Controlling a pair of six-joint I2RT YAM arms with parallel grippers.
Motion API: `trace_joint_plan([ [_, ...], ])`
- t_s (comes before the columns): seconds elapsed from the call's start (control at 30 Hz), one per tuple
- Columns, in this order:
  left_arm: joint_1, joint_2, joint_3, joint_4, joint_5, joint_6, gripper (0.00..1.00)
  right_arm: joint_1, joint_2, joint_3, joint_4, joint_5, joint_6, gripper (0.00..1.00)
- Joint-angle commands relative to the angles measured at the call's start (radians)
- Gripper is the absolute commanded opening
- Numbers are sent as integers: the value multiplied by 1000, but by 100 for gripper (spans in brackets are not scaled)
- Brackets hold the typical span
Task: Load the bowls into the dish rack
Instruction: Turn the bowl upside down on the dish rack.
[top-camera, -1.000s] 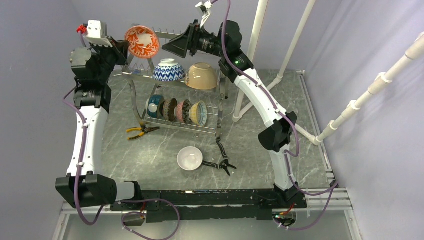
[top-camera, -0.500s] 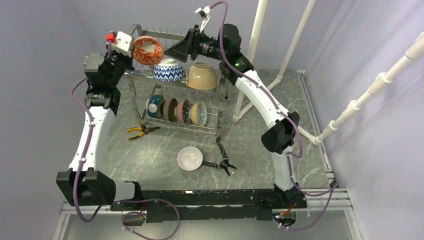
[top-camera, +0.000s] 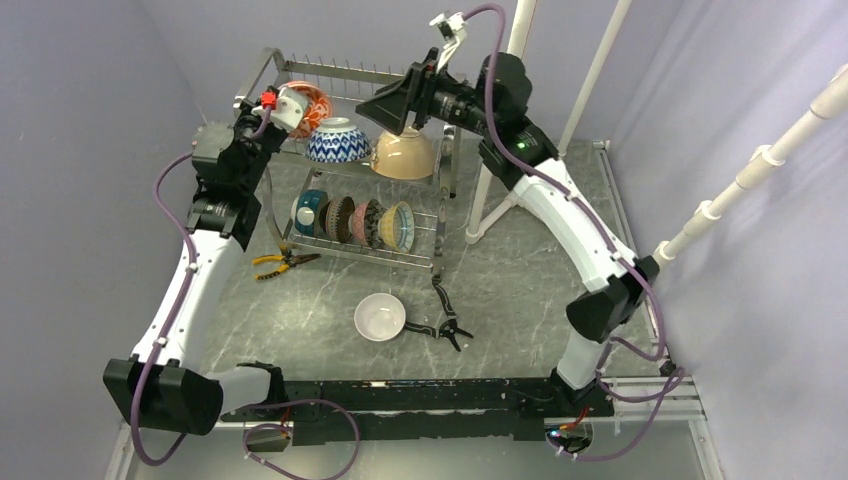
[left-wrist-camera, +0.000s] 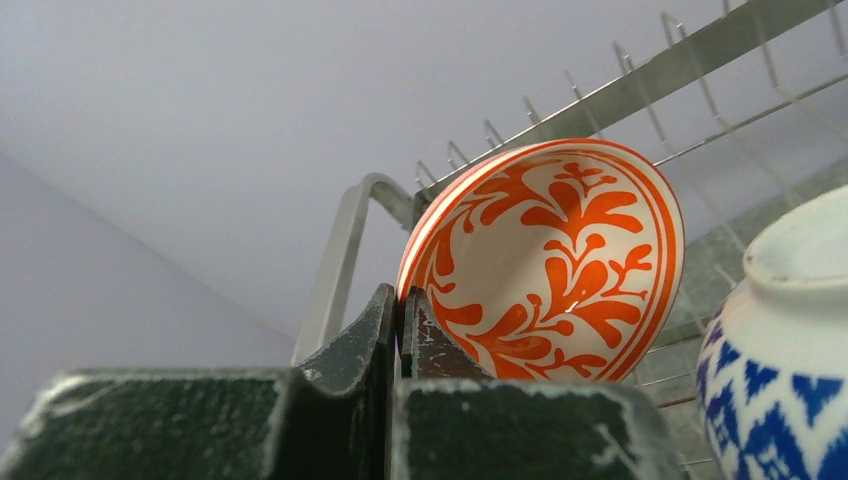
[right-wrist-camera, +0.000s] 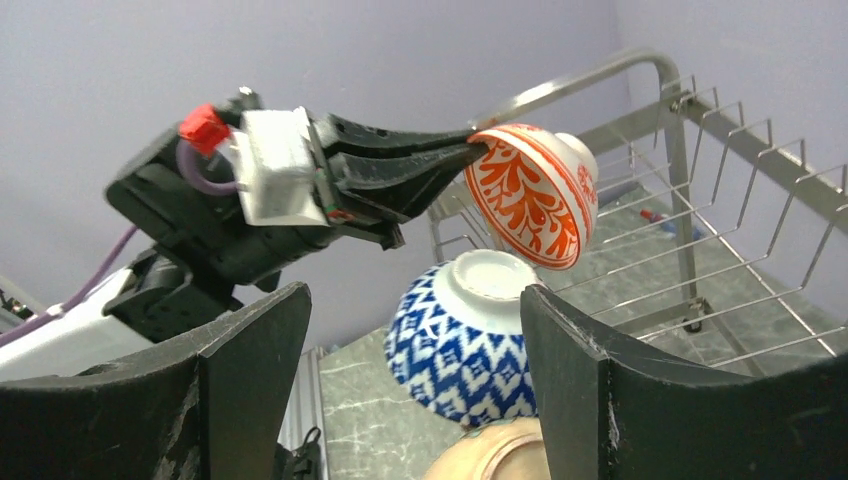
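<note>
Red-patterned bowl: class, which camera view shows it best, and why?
Right wrist: the whole red-patterned bowl shows side-on, rim pinched by the left gripper. Left wrist shows only its inside, partly behind the fingers; top external shows a small part behind the gripper.

Overhead view: red-patterned bowl (top-camera: 318, 96) largely masked by the left gripper (top-camera: 298, 103) and its white housing; lower-tier bowls (top-camera: 365, 222) overlap on edge, each covering the next, patterns too small to read; white pipes (top-camera: 522, 30) cut by the top edge.

Left wrist view: zigzag bowl (left-wrist-camera: 790, 340) cropped at the right and bottom edges; red-patterned bowl's lower rim hidden behind the fingers (left-wrist-camera: 350, 340), themselves blurred; dish rack (left-wrist-camera: 640, 80) rail runs out of frame.

Right wrist view: tan bowl (right-wrist-camera: 490, 455) cut by the bottom edge; small coloured item (right-wrist-camera: 652, 215) behind the wires unidentifiable.
</note>
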Motion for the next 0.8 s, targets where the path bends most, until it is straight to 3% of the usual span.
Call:
trace_joint_plan([
  [0.0, 2, -61, -18, 99, -62, 115, 3, -3, -95, -38, 8, 34, -47, 81],
  [0.47, 2, -95, -98, 183, -39, 335, 3, -2, -261, -253, 70, 64, -23, 81],
  [0.77, 2, -180, -174, 174, -8, 357, 2, -2, -325, -337, 61, 69, -28, 81],
])
